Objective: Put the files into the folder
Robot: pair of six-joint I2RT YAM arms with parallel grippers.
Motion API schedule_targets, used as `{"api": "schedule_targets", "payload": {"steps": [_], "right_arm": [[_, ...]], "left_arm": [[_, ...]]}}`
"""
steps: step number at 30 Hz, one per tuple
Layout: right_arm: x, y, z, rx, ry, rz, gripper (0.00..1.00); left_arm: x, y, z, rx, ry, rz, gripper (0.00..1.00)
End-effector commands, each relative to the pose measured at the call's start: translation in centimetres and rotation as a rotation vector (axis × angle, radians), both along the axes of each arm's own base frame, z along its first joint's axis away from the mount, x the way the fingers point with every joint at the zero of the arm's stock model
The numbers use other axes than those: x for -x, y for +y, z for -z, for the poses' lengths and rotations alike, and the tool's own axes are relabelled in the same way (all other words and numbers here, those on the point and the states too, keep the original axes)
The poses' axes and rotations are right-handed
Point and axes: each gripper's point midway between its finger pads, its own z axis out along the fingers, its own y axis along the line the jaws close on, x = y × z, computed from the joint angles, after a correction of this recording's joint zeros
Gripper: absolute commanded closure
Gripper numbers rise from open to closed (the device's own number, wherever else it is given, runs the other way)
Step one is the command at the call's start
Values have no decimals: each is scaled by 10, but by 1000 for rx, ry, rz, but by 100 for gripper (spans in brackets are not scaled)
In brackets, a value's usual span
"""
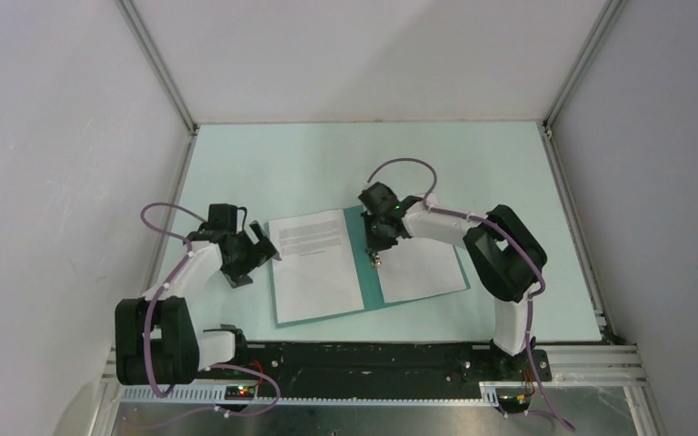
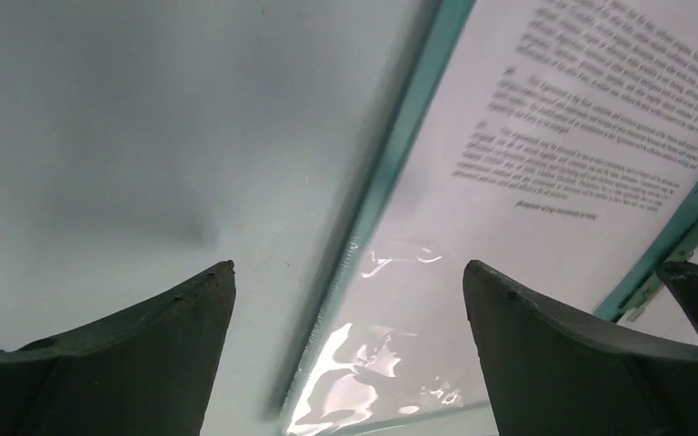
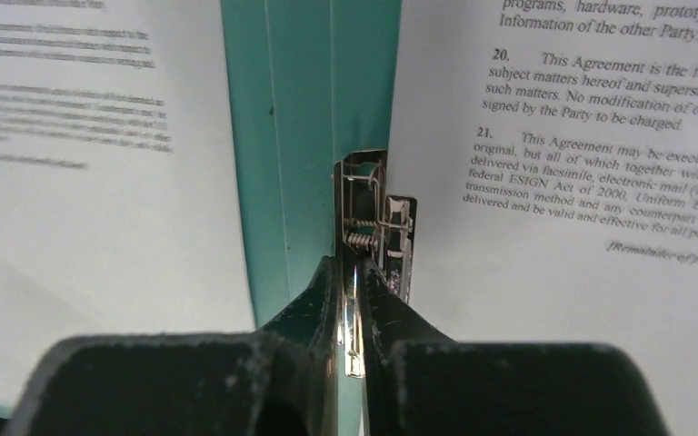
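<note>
Folder (image 1: 373,291) lies open mid-frame in top view, left sheet (image 1: 314,263) & right sheet (image 1: 423,268) on its halves. My R hand (image 3: 356,300) is clenched on the spine clip (image 3: 373,218), prob. to lift it for the pages. L hand (image 2: 350,282) spread wide, empty, over folder's left edge. Right sheet crowds the clip.

Left arm (image 1: 186,268): white links, bulky black joint housings.
Right arm (image 1: 450,222): same white-and-black build, with a small green light (image 1: 399,209) near the wrist.
Cables (image 1: 403,162): purple, one looping along each arm.
Left fingers (image 2: 145,354): dark, matte, wedge-shaped, lightly scuffed.
Right fingers (image 3: 409,363): black, tapered, flecked with pale specks.
</note>
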Motion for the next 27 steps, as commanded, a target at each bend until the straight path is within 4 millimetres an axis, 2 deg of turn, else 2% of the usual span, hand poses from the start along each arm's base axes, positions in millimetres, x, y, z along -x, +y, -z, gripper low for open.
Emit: {"api": "schedule_targets", "payload": {"steps": [1,3,10,14,19,27], "right_arm": [[7,-7,9,-153,128,-23,95],[1,-14,8,-175,130,-6,95],[0,-12,10,-230,162,-4,97],[4,-15,10,-327,215,3,98],[0,-17,-9,-472,235,-3,99],[-1,-16,-44,-571,216,-38,100]], "left_arm": [[-3,-14,-1,80,9,41,0],[-4,-18,-3,102,1,71,0],[-6,-34,-7,186,-5,157,0],[-11,-34,-9,184,-13,171,0],[-17,-33,-11,177,-20,188,0],[-19,-26,-10,132,-20,198,0]]}}
